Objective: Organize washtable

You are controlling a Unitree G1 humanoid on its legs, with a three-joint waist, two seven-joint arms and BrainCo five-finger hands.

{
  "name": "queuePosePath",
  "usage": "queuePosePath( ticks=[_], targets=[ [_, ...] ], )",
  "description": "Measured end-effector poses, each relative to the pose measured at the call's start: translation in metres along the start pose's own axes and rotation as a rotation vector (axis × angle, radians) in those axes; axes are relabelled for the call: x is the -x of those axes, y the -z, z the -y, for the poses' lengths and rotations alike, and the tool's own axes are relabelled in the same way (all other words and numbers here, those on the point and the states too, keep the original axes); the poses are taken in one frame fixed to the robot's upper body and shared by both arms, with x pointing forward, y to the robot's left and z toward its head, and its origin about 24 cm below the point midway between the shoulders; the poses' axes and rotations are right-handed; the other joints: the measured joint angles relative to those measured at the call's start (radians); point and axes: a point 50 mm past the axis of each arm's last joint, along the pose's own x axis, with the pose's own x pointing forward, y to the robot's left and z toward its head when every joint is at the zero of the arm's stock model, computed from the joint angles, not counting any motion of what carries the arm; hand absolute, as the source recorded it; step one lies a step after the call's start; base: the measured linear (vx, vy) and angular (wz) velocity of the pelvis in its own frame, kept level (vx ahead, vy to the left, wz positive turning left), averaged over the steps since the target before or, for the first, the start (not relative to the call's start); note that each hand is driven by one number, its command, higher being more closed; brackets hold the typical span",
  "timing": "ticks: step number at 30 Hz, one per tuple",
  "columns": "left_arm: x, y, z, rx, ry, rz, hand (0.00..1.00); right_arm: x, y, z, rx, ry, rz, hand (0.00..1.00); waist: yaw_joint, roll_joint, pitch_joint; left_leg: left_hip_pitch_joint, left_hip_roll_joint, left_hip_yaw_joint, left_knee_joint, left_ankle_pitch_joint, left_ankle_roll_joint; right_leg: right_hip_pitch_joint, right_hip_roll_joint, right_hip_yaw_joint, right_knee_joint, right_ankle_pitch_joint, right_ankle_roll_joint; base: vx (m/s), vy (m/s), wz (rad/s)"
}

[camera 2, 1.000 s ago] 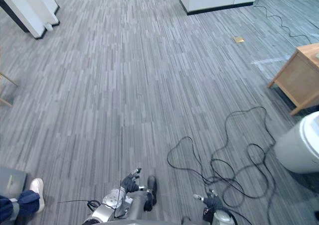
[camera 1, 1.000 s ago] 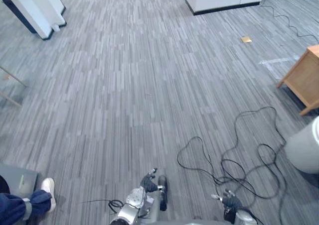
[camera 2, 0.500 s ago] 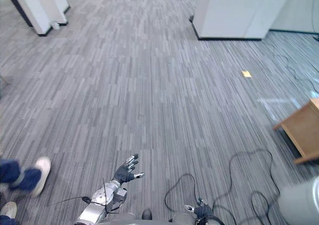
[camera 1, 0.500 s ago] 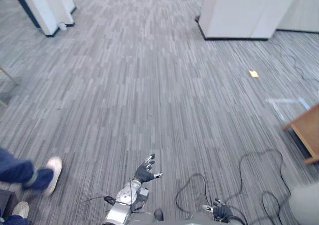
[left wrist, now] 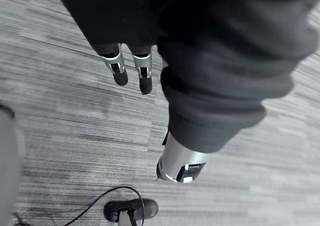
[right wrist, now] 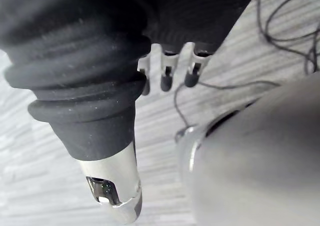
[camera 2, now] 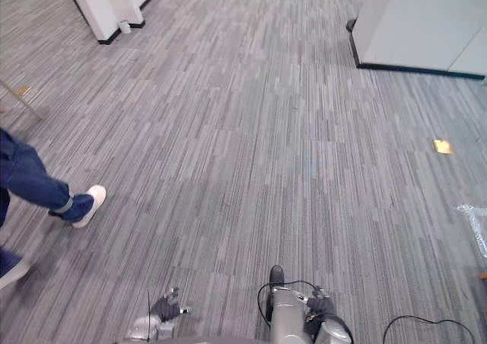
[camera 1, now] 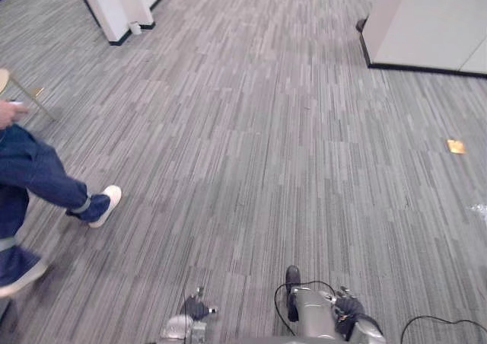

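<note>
— Footing first, then?
— So I judge: steady steps, keeping wide of the person (camera 1: 30, 176) at my left. My left hand (left wrist: 118, 68) and right hand (right wrist: 166, 76) hang slack, fingers straight, holding nothing.
— And the washtable?
— I cannot tell where that surface stands. Grey striped carpet (camera 1: 251, 131) ahead, white cabinet (camera 1: 430, 20) far right, yellow scrap (camera 1: 456, 146) below it.

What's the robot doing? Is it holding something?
Nothing is being handled right now. The robot looks down at a grey carpet floor, its left hand and right hand hanging low, open and empty. A person in blue trousers and white shoes is mid-stride on its left. A white cabinet stands ahead.
</note>
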Motion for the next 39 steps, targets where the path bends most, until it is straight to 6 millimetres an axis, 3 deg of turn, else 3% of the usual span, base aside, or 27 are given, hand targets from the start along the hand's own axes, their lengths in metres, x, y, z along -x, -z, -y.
queuePosePath(
  ticks=[1,2,3,5,6,8,10,11,12,14,16,17,18,19,20,21,22,24,26,28,29,31,32,34,36,37,39],
  targets=[
    [0.003,0.013,-0.004,0.086,-0.037,-0.04,0.0,0.001,0.003,-0.004,0.013,-0.015,-0.007,0.0,0.002,-0.006,0.001,-0.064,-0.004,0.05,0.142,0.208,-0.027,0.067,0.023,0.019,-0.051,-0.02,-0.023,0.93,-0.366,-0.94],
    [0.004,0.015,-0.006,0.121,-0.054,-0.044,0.0,0.001,0.004,-0.008,0.026,-0.029,-0.009,0.0,0.009,-0.006,0.003,-0.101,0.012,0.071,0.243,0.269,-0.046,0.116,0.039,0.04,-0.094,-0.029,-0.031,0.86,-0.278,-0.98],
    [0.004,0.012,-0.009,0.126,-0.063,-0.032,0.0,0.002,0.008,-0.006,0.048,-0.016,-0.023,0.0,0.024,0.01,0.01,-0.217,0.081,0.158,0.527,0.111,0.012,0.23,0.087,0.073,-0.177,-0.038,-0.044,0.66,-0.162,-0.72],
    [0.004,0.008,-0.016,0.162,-0.087,-0.011,0.0,0.002,0.011,-0.013,0.086,-0.042,-0.033,0.0,0.034,-0.006,0.025,-0.305,0.123,0.222,0.656,-0.042,0.073,0.346,0.104,0.102,-0.226,-0.057,-0.068,0.52,-0.089,-0.52],
    [0.004,0.004,-0.02,0.204,-0.108,0.015,0.0,0.002,0.013,-0.017,0.101,-0.055,-0.041,0.0,0.043,-0.026,0.036,-0.361,0.127,0.254,0.656,-0.122,0.074,0.428,0.1,0.126,-0.262,-0.07,-0.074,0.56,-0.044,-0.43],
    [0.004,-0.001,-0.024,0.249,-0.125,0.047,0.0,0.001,0.011,-0.019,0.127,-0.062,-0.036,0.0,0.067,-0.044,0.054,-0.482,0.106,0.271,0.585,-0.196,0.076,0.523,0.089,0.159,-0.289,-0.121,-0.076,0.44,0.033,-0.33],
    [0.008,0.007,-0.025,0.273,-0.142,0.036,0.0,0.002,0.014,-0.014,0.165,-0.055,-0.051,0.0,0.084,-0.039,0.053,-0.563,0.02,0.239,0.268,-0.195,0.048,0.574,0.058,0.18,-0.287,-0.191,-0.062,0.41,0.16,-0.28],
    [0.013,0.025,-0.024,0.285,-0.156,-0.006,0.0,0.001,0.013,-0.013,0.226,-0.064,-0.049,0.0,0.091,-0.016,0.056,-0.583,-0.038,0.21,-0.029,-0.132,0.003,0.613,0.042,0.213,-0.282,-0.237,-0.054,0.4,0.187,-0.43],
    [0.016,0.033,-0.023,0.293,-0.158,-0.032,0.0,0.002,0.013,-0.011,0.251,-0.065,-0.052,0.0,0.101,-0.003,0.056,-0.595,-0.047,0.186,-0.119,-0.096,-0.022,0.632,0.04,0.227,-0.282,-0.251,-0.049,0.5,0.265,-0.6],
    [0.026,0.064,-0.015,0.323,-0.162,-0.126,0.0,0.003,0.02,-0.003,0.316,-0.052,-0.09,0.0,0.148,0.057,0.054,-0.686,-0.021,0.121,-0.189,-0.028,-0.093,0.704,0.053,0.286,-0.299,-0.325,-0.025,0.54,0.375,-0.71],
    [0.031,0.077,-0.018,0.334,-0.182,-0.174,0.0,0.004,0.028,-0.008,0.324,-0.066,-0.118,0.0,0.171,0.035,0.049,-0.7,-0.026,0.154,-0.1,0.074,-0.049,0.734,0.023,0.32,-0.287,-0.374,-0.033,0.59,0.419,-0.68],
    [0.036,0.088,-0.02,0.374,-0.209,-0.205,0.0,0.005,0.033,-0.02,0.337,-0.104,-0.134,0.0,0.179,-0.005,0.036,-0.708,-0.053,0.165,-0.047,0.089,-0.031,0.691,-0.001,0.375,-0.186,-0.383,-0.032,0.61,0.382,-0.77],
    [0.037,0.089,-0.021,0.39,-0.215,-0.206,0.0,0.005,0.033,-0.024,0.338,-0.123,-0.131,0.0,0.178,-0.02,0.029,-0.702,-0.061,0.176,-0.053,0.084,-0.006,0.652,-0.014,0.395,-0.119,-0.376,-0.021,0.6,0.359,-0.96],
    [0.039,0.091,-0.032,0.407,-0.253,-0.207,0.0,0.006,0.035,-0.029,0.346,-0.139,-0.131,0.0,0.175,-0.05,0.024,-0.655,-0.08,0.219,-0.098,0.078,0.051,0.589,-0.023,0.417,0.039,-0.359,0.061,0.47,0.289,-0.57],
    [0.039,0.091,-0.034,0.405,-0.263,-0.205,0.0,0.006,0.035,-0.03,0.342,-0.139,-0.13,0.0,0.167,-0.065,0.026,-0.621,-0.094,0.239,-0.123,0.076,0.067,0.563,-0.032,0.416,0.119,-0.341,0.142,0.56,0.341,-0.47],
    [0.037,0.087,-0.039,0.395,-0.269,-0.192,0.0,0.007,0.037,-0.03,0.33,-0.138,-0.131,0.0,0.148,-0.08,0.034,-0.547,-0.128,0.248,-0.16,0.06,0.094,0.516,-0.044,0.42,0.272,-0.27,0.308,0.6,0.346,-0.12],
    [0.035,0.079,-0.044,0.381,-0.272,-0.16,0.0,0.006,0.034,-0.032,0.314,-0.14,-0.115,0.0,0.125,-0.086,0.035,-0.471,-0.151,0.25,-0.191,0.04,0.124,0.482,-0.041,0.408,0.41,-0.147,0.312,0.48,0.281,-0.01],
    [0.026,0.056,-0.049,0.355,-0.258,-0.089,0.0,0.006,0.032,-0.033,0.285,-0.141,-0.097,0.0,0.107,-0.089,0.043,-0.362,-0.178,0.25,-0.246,0.02,0.153,0.409,-0.064,0.326,0.619,-0.11,0.307,0.41,0.213,0.05],
    [0.016,0.03,-0.046,0.324,-0.232,-0.022,0.0,0.005,0.027,-0.033,0.254,-0.136,-0.073,0.0,0.09,-0.097,0.047,-0.262,-0.193,0.25,-0.301,0.002,0.172,0.326,-0.108,0.211,0.714,-0.163,0.277,0.46,0.201,0.01],
    [0.006,0.003,-0.035,0.272,-0.179,0.044,0.0,0.004,0.021,-0.028,0.186,-0.109,-0.049,0.0,0.063,-0.097,0.05,-0.16,-0.196,0.249,-0.343,-0.037,0.177,0.261,-0.132,0.105,0.612,-0.28,0.168,0.39,0.105,-0.04],
    [0.005,-0.003,-0.033,0.271,-0.171,0.058,0.0,0.004,0.02,-0.027,0.179,-0.106,-0.045,0.0,0.052,-0.097,0.051,-0.14,-0.195,0.243,-0.343,-0.05,0.181,0.25,-0.125,0.086,0.555,-0.295,0.157,0.39,0.051,-0.02],
    [0.0,-0.024,-0.025,0.256,-0.14,0.113,0.0,0.004,0.019,-0.019,0.174,-0.085,-0.045,0.0,0.021,-0.093,0.051,-0.089,-0.18,0.227,-0.343,-0.107,0.186,0.22,-0.085,0.039,0.208,-0.288,0.139,0.47,0.002,0.13],
    [-0.001,-0.029,-0.023,0.252,-0.131,0.126,0.0,0.005,0.023,-0.013,0.165,-0.069,-0.059,0.0,0.023,-0.096,0.052,-0.054,-0.175,0.23,-0.355,-0.129,0.169,0.221,-0.063,0.004,-0.033,-0.2,0.139,0.53,-0.021,0.04],
    [-0.001,-0.033,-0.023,0.252,-0.132,0.136,0.0,0.006,0.027,-0.012,0.127,-0.061,-0.072,0.0,0.022,-0.111,0.056,-0.02,-0.181,0.236,-0.356,-0.151,0.15,0.214,-0.05,-0.023,-0.165,-0.121,0.145,0.49,-0.039,0.0],
    [0.001,-0.022,-0.026,0.252,-0.143,0.108,0.0,0.007,0.028,-0.013,0.087,-0.052,-0.073,0.0,0.007,-0.116,0.051,0.044,-0.167,0.215,-0.316,-0.206,0.062,0.213,-0.017,-0.018,-0.176,-0.055,0.078,0.74,-0.13,0.51],
    [0.003,-0.016,-0.029,0.26,-0.154,0.1,0.0,0.009,0.034,-0.01,0.072,-0.039,-0.093,0.0,-0.002,-0.131,0.038,0.002,-0.163,0.169,-0.18,-0.232,0.019,0.229,-0.019,-0.019,-0.156,0.026,0.027,0.88,-0.212,0.93],
    [0.006,-0.001,-0.027,0.322,-0.173,0.059,0.0,0.01,0.037,-0.004,0.063,-0.025,-0.114,0.0,0.009,-0.109,0.004,-0.159,-0.127,0.128,0.185,-0.218,-0.025,0.25,0.009,-0.024,-0.138,0.019,-0.002,0.71,-0.17,0.32]
  ],
)
